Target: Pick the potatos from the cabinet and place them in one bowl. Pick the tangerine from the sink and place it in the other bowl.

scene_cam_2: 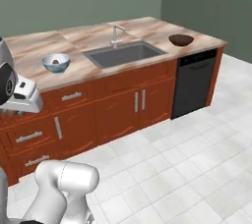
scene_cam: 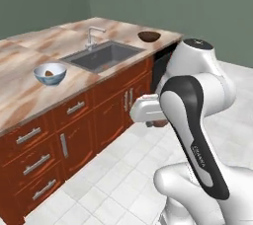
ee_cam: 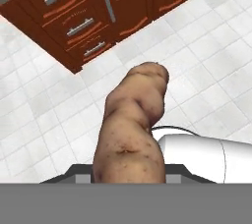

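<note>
The gripper [ee_cam: 129,176] is clenched on a lumpy brown potato [ee_cam: 132,129], which juts out from between the fingers above the white tiled floor [ee_cam: 44,120], in front of the drawer fronts [ee_cam: 74,16]. On the counter [scene_cam: 20,95], a second potato [scene_cam: 50,73] lies in the pale bluish-white bowl [scene_cam: 50,74] left of the sink [scene_cam: 104,55], and the dark brown bowl [scene_cam: 148,36] sits at the far end.

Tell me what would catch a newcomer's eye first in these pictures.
First, the lumpy brown potato held in the shut gripper, looming large in the hand view above the white tiled floor. Next, the pale bowl on the marble counter left of the sink, already holding something small and brown. Last, the dark brown bowl near the counter's far end.
</note>
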Robot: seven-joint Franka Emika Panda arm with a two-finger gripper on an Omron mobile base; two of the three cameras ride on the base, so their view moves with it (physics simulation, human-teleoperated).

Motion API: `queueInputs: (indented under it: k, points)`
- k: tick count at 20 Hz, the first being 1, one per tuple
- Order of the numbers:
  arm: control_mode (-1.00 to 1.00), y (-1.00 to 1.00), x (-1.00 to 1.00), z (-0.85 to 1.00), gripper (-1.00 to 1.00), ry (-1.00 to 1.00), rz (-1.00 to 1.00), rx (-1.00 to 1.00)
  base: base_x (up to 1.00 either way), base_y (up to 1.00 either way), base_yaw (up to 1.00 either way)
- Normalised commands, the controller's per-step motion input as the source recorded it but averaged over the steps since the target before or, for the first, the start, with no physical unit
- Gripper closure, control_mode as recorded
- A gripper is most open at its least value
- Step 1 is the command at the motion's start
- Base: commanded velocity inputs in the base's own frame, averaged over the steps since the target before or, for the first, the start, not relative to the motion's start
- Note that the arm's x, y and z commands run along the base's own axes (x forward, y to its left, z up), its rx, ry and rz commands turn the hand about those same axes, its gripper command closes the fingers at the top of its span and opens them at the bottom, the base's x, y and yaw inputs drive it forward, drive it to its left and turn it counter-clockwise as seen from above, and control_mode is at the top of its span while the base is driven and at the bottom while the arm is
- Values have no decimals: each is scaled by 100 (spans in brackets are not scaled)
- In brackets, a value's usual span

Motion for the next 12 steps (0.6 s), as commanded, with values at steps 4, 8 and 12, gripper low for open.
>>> queueInputs:
  k: [4, 8, 12]
  points:
    - [100, 0, 0, 0, 100, 0, 0, 0, 42, -7, 45]
    - [100, 0, 0, 0, 100, 0, 0, 0, 100, 0, 0]
    - [100, 0, 0, 0, 100, 0, 0, 0, 100, -4, 0]
